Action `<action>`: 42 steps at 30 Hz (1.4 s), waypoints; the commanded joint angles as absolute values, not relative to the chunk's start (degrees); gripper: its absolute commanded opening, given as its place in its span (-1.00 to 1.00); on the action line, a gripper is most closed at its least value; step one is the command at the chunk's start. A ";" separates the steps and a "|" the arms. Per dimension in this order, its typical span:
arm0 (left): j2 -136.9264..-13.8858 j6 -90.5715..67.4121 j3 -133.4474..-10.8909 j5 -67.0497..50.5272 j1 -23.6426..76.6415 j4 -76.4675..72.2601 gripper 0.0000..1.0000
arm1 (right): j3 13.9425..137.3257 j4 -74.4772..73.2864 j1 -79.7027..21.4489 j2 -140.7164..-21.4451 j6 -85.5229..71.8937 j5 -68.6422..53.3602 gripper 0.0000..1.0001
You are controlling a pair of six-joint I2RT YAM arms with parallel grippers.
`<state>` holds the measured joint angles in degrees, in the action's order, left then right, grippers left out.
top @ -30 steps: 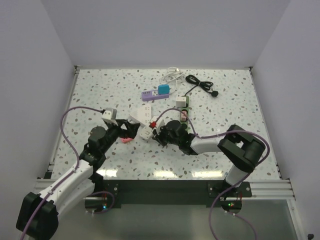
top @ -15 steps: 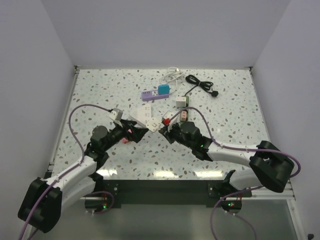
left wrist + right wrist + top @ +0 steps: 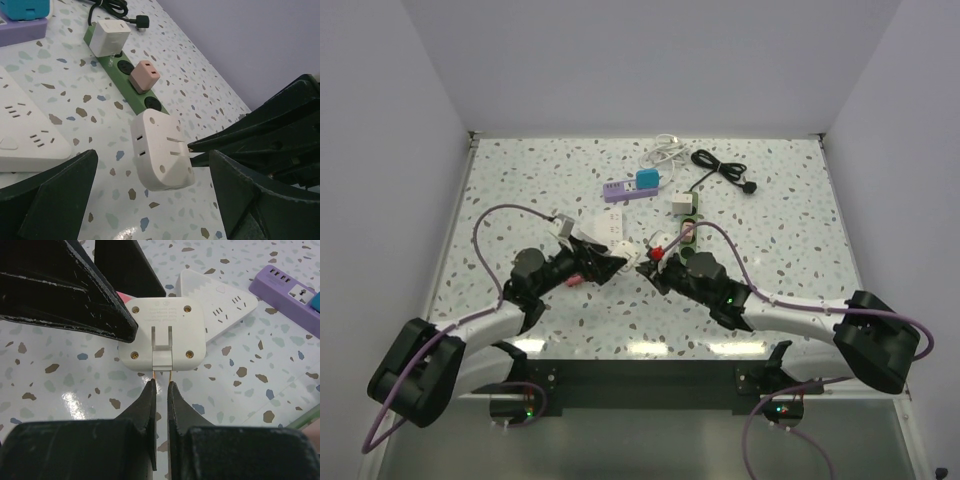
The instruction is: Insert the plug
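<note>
My right gripper (image 3: 161, 382) is shut on the two metal prongs of a white square plug adapter (image 3: 162, 335) and holds it well above the table. In the left wrist view the adapter (image 3: 162, 152) shows its socket face, with the right fingertips (image 3: 197, 146) at its right edge. My left gripper (image 3: 152, 167) is open, with one finger on each side of the adapter and not touching it. In the top view the two grippers meet at mid-table, left (image 3: 610, 262) and right (image 3: 642, 264). A green power strip (image 3: 120, 75) lies beyond.
The green strip (image 3: 688, 222) carries a white cube plug (image 3: 111, 37) and a pink plug (image 3: 145, 76). A white power strip (image 3: 605, 228) lies under the left gripper. A purple strip (image 3: 620, 190) with a blue plug (image 3: 648, 179) and coiled cables (image 3: 720, 168) lie further back.
My left gripper has moved right toward the right gripper. The right arm has stretched out and risen, keeping the adapter in its grip. The two grippers now face each other closely.
</note>
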<state>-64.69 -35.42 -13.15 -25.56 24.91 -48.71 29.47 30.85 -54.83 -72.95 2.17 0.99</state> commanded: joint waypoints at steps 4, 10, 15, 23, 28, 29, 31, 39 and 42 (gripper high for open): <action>-66.53 -37.62 -15.29 -27.42 29.44 -56.95 0.69 | 28.92 34.54 -55.98 -71.10 3.51 2.63 -1.00; -69.87 -37.53 -16.35 -27.16 32.43 -56.69 0.27 | 28.57 33.92 -56.34 -70.14 3.43 4.65 -1.00; -71.19 -37.71 -16.35 -27.33 33.05 -57.39 -0.09 | 28.30 33.14 -56.34 -68.82 2.99 6.50 -1.00; -71.29 -32.98 -17.75 -25.41 33.66 -55.38 -1.00 | 30.41 28.39 -56.34 -67.77 0.44 10.72 -0.08; -66.72 -20.78 -19.94 -21.45 33.49 -45.38 -1.00 | 30.50 23.13 -56.34 -61.99 1.05 9.42 0.35; -66.27 -18.74 -20.47 -22.14 33.49 -43.61 -1.00 | 30.41 22.16 -56.34 -60.83 1.75 9.40 0.36; -65.39 -15.05 -21.53 -23.90 33.49 -39.92 -1.00 | 30.59 19.96 -56.34 -58.20 3.42 5.81 0.40; -64.25 -7.47 -21.89 -45.04 33.92 -38.41 -1.00 | 38.49 10.74 -55.90 -56.34 9.84 -9.91 0.35; -62.58 -5.89 -21.88 -48.60 35.85 -37.18 -1.00 | 41.13 6.51 -55.81 -55.02 10.37 -17.65 0.34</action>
<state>-64.95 -10.33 -20.21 -39.22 34.20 -37.50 37.36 12.14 -56.12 -56.16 7.55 -7.38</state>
